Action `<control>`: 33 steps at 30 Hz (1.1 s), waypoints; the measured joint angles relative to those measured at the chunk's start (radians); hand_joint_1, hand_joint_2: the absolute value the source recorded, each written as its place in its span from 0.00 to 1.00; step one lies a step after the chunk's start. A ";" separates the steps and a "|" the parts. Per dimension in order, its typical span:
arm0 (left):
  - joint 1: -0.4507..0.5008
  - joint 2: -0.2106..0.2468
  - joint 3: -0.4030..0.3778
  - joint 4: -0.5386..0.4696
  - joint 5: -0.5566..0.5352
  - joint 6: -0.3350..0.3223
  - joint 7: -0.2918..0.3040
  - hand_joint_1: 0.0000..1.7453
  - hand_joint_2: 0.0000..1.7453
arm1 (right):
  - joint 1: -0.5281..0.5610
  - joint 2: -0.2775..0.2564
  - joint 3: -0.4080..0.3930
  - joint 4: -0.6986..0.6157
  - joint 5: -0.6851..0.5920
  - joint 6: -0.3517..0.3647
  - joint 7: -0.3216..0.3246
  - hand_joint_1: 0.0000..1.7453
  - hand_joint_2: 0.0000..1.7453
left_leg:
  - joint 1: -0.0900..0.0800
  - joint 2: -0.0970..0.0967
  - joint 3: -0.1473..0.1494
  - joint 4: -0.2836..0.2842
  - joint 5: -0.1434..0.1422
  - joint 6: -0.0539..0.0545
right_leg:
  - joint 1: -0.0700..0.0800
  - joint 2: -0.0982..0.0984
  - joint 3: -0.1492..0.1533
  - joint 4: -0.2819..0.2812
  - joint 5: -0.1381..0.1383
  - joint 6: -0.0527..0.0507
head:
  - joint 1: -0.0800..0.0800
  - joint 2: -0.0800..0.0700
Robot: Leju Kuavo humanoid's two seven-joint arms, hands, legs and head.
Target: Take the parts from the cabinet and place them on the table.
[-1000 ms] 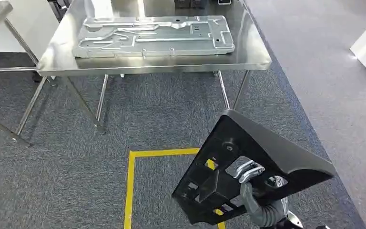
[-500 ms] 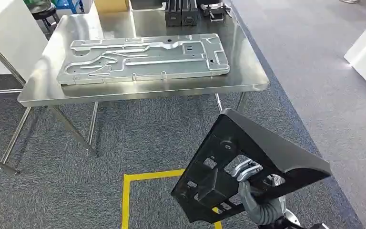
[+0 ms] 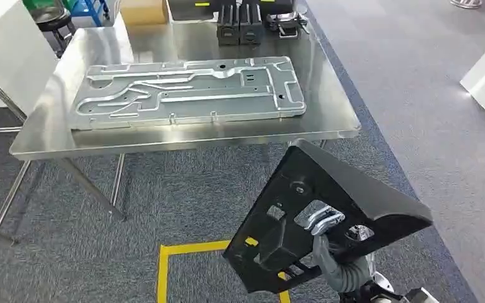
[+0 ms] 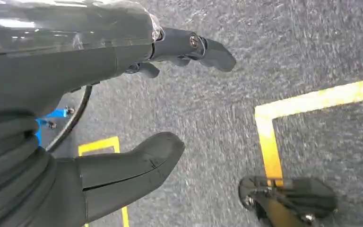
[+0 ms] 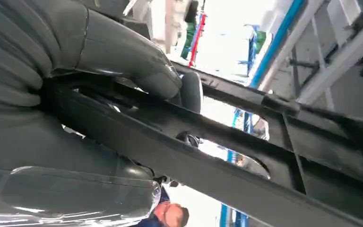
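- Black moulded plastic panel, wedge-shaped with ribbed cut-outs on its underside, sits nearest the camera, held tilted and clear of the floor by the right hand; the fingers hook through one of its openings, and the right wrist view shows the thick grey thumb pressed against a black rib of the part, so the grip looks firm.
- Left hand hangs over the grey carpet with thumb and fingers apart and nothing between them.
- Yellow floor tape marks a square corner on the carpet just under the carried panel.
- Steel table with thin angled legs stands just beyond the panel's upper corner; compared with the two earlier head views, it now sits lower and larger in the picture while the yellow corner has slid toward the bottom edge. The whole scene shifted together, so I read this as the robot walking up to the table, not things moving.
- Large flat silver stamped-metal plate lies on the tabletop, leaving a bare strip along the near edge and right side.
- Black blocks and a cardboard box stand at the far edge.
- Judgement: carrying is nearly done; raising the panel over the table edge and setting it down remain.
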 joint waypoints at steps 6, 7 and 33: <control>-0.004 -0.002 0.002 0.000 0.001 0.000 0.000 0.00 1.00 | -0.007 0.000 0.002 0.008 -0.003 0.000 0.000 1.00 1.00 | 0.006 0.002 -0.151 0.277 -0.159 -0.015 | 0.007 0.000 0.022 -0.008 -0.012 -0.029 | 0.000 0.000; -0.001 -0.002 0.002 0.000 0.001 0.000 0.000 0.00 1.00 | -0.007 0.000 0.002 0.011 -0.003 0.000 0.000 1.00 1.00 | 0.006 0.002 -0.172 0.293 -0.149 -0.016 | 0.009 0.002 0.025 -0.008 -0.016 -0.030 | 0.000 0.000; 0.000 -0.014 0.007 0.000 -0.001 0.011 -0.006 0.00 1.00 | -0.012 -0.004 0.005 0.009 -0.019 0.001 0.001 1.00 1.00 | 0.002 0.003 -0.021 0.054 -0.010 0.005 | 0.010 0.001 0.045 -0.023 -0.026 -0.026 | 0.001 0.000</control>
